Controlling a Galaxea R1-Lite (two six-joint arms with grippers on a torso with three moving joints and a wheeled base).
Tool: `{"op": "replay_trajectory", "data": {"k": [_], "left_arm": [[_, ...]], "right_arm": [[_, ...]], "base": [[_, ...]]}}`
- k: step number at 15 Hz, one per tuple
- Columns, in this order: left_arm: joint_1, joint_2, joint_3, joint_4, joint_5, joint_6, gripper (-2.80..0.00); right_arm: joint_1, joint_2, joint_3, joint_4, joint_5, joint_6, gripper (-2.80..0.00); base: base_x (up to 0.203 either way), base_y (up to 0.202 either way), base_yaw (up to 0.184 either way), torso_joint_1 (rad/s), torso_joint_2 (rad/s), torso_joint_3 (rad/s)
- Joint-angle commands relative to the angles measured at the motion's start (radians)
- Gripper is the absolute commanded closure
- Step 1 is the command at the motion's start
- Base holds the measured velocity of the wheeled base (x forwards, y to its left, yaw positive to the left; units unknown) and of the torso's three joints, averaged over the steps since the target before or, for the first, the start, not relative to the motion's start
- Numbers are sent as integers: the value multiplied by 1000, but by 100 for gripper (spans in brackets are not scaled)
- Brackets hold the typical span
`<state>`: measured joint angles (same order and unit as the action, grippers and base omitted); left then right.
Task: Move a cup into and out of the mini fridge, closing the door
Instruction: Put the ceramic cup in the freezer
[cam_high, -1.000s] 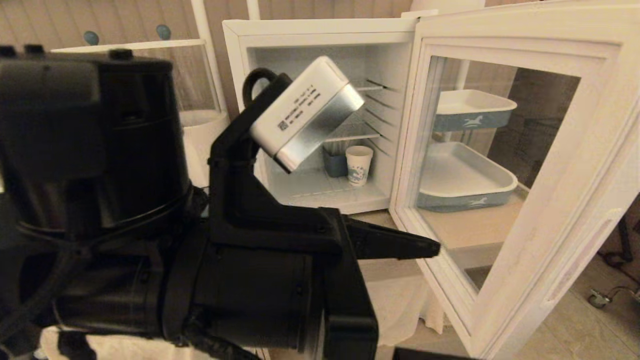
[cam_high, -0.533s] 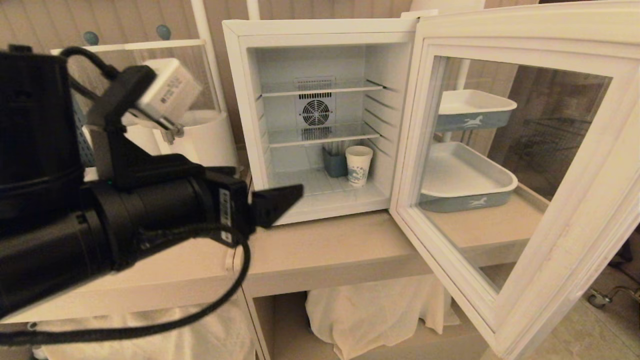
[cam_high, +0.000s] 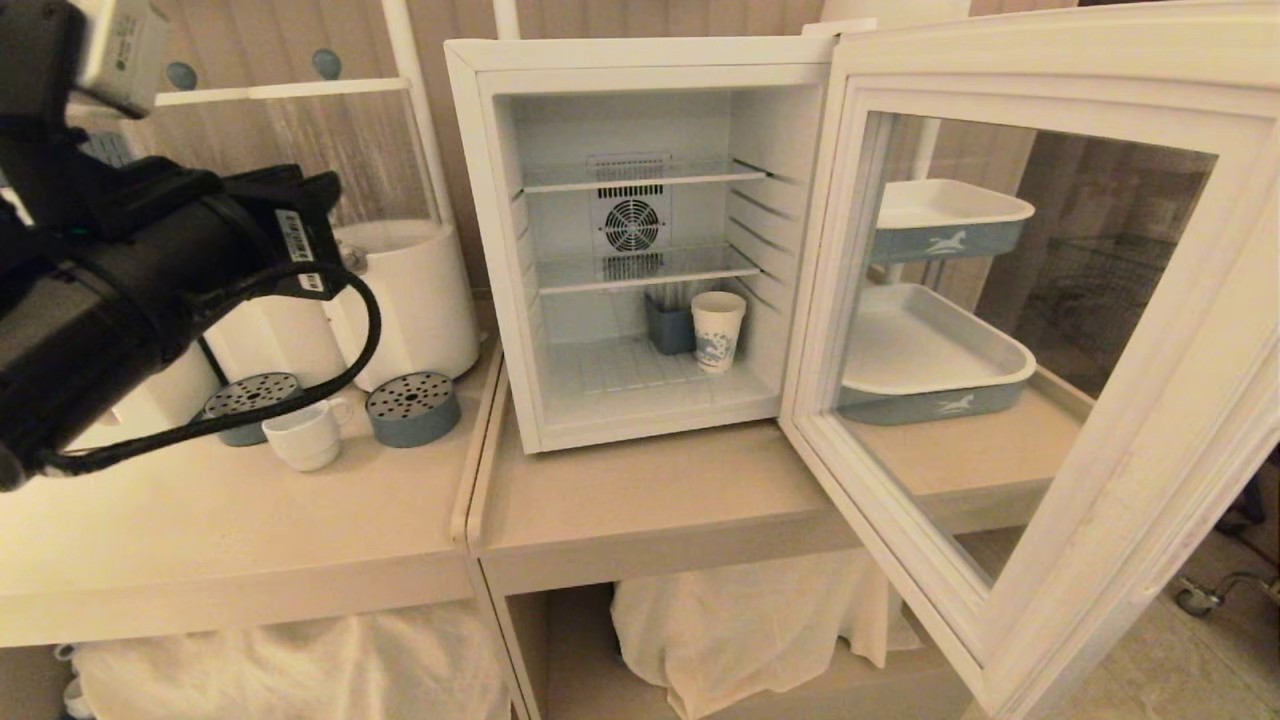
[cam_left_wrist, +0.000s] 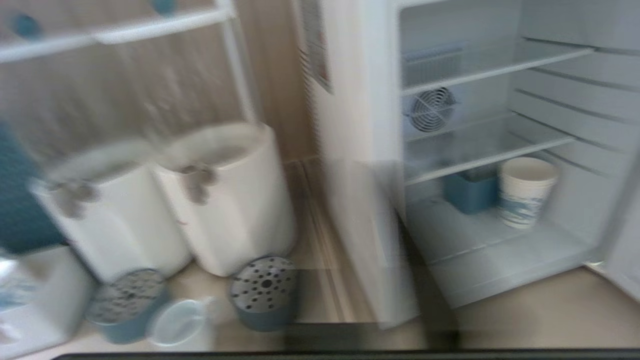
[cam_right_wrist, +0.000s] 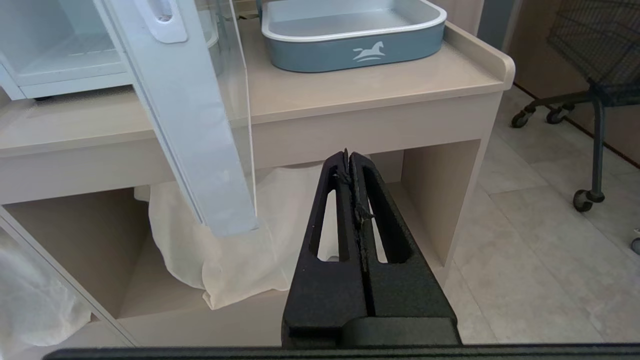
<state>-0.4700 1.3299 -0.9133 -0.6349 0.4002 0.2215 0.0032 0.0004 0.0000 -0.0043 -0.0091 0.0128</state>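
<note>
Fridge interior shows in head and left wrist views; only your right wrist view shows the right tool (cam_right_wrist: 348, 155), fingers pressed together, empty, low before the desk's (cam_high: 640, 500) underside by the door's (cam_high: 1010, 330) lower edge. The mini fridge (cam_high: 480, 200) stands open; a blue-printed paper cup (cam_high: 718, 331) and a blue holder (cam_high: 668, 328) sit on its floor. The cup (cam_high: 304, 436) sits on the desk left of the fridge, between two perforated blue lids (cam_high: 412, 408), before white canisters (cam_high: 415, 300). Left arm (cam_high: 150, 290) hangs above them; its tool is hidden, closed, nothing seen in it.
</note>
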Motion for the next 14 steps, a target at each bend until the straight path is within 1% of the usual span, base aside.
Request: {"op": "replay_trajectory", "data": {"k": [1,3,4,5,6,8,10,11,12,13,14], "left_arm": [[7,-83,29,101,4,6,0],[1,-232,36,280,6,-2,0],[0,-317,39,374,9,-14,0],[-1,-369,42,462,13,-25,0],[-1,-421,48,538,33,-44,0],[-2,-585,70,686,74,-95,0],[38,-768,136,806,94,-148,0],[89,-856,169,870,87,-170,0],[180,-934,190,949,30,-191,0],[278,-993,200,1040,-55,-223,0],[332,-1023,205,1122,-125,-257,0]], "right_arm": [[0,1,0,0,0,0,0],[0,1,0,0,0,1,0],[0,1,0,0,0,1,0],[0,1,0,0,0,1,0],[0,1,0,0,0,0,0],[0,1,0,-1,0,0,0],[0,1,0,-2,0,0,0],[0,1,0,-2,0,0,0],[0,1,0,-2,0,0,0],[0,1,0,-2,0,0,0],[0,1,0,-2,0,0,0]], "base": [[0,0,0,0,0,0],[0,0,0,0,0,0],[0,0,0,0,0,0],[0,0,0,0,0,0],[0,0,0,0,0,0],[0,0,0,0,0,0],[0,0,0,0,0,0],[0,0,0,0,0,0],[0,0,0,0,0,0],[0,0,0,0,0,0],[0,0,0,0,0,0]]}}
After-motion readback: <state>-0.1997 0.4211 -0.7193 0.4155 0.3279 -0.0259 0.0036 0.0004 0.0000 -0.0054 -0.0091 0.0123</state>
